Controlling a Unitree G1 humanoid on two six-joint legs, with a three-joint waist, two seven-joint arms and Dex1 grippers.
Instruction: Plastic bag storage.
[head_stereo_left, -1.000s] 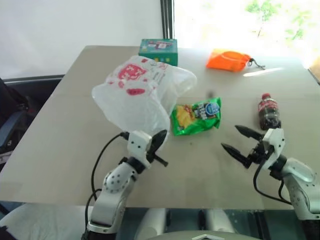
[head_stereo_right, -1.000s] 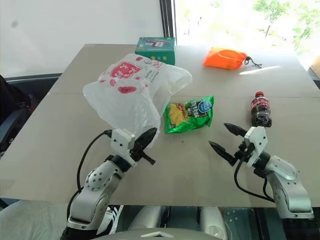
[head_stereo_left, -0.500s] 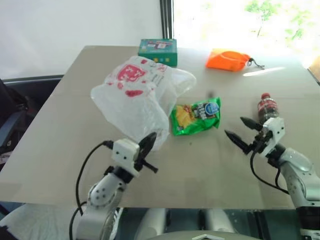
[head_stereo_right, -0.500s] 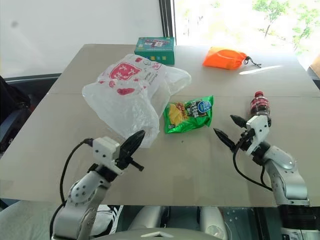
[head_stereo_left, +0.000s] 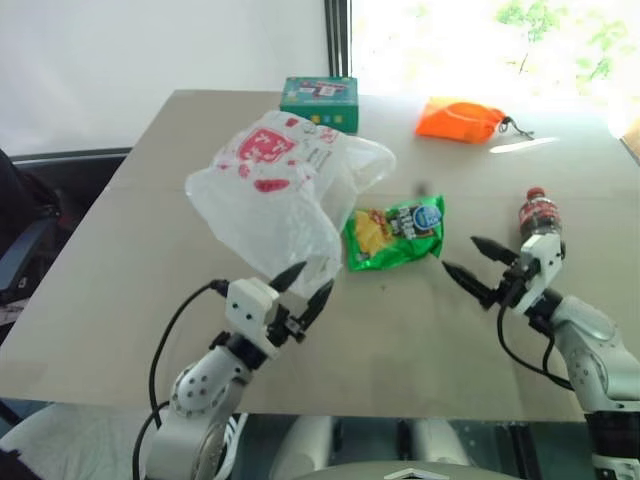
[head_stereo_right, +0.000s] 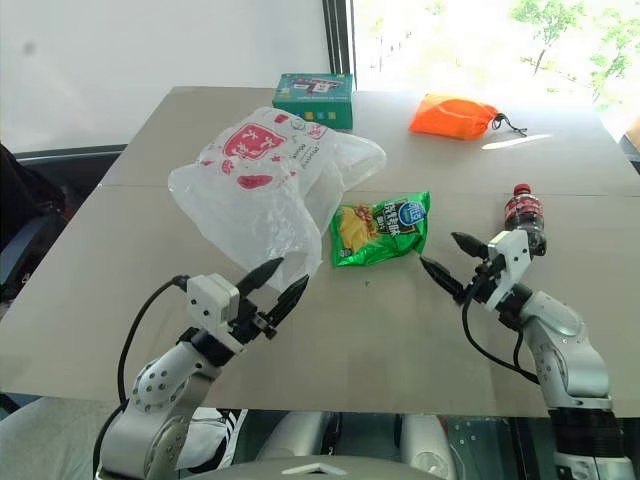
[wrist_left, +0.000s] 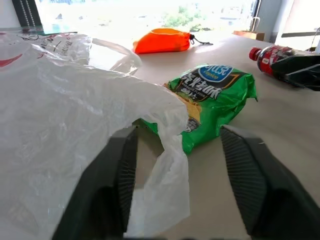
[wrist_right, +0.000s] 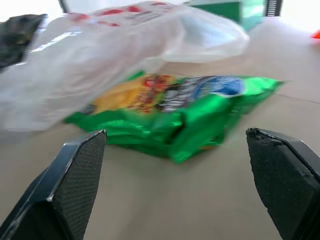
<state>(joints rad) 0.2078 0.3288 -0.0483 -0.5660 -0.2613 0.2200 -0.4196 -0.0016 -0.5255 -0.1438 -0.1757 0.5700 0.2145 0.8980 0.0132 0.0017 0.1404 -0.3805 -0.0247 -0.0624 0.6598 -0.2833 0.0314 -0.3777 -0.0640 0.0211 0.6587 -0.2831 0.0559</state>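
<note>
— Left gripper (head_stereo_left: 305, 287) is spread wide for me, both black fingers parted, with the near corner of the plastic bag (head_stereo_left: 280, 190) lying loose between them, not pinched. What is around it?

— Just beside the bag I see a green snack packet (head_stereo_left: 395, 231); the bag's lower edge lies partly over the packet's near end. Behind the bag stands a green box (head_stereo_left: 318, 100), and an orange pouch (head_stereo_left: 460, 119) lies well apart at the far side of the table (head_stereo_left: 100, 270). A cola bottle (head_stereo_left: 537, 218) lies near my right gripper (head_stereo_left: 469, 263).

— And the bag itself?

— It is crinkly, translucent white with red print, puffed up on the table's left half.

— The arms?

— Both point level across the table. My right gripper is also released, fingers far apart, empty, facing the snack packet.
</note>
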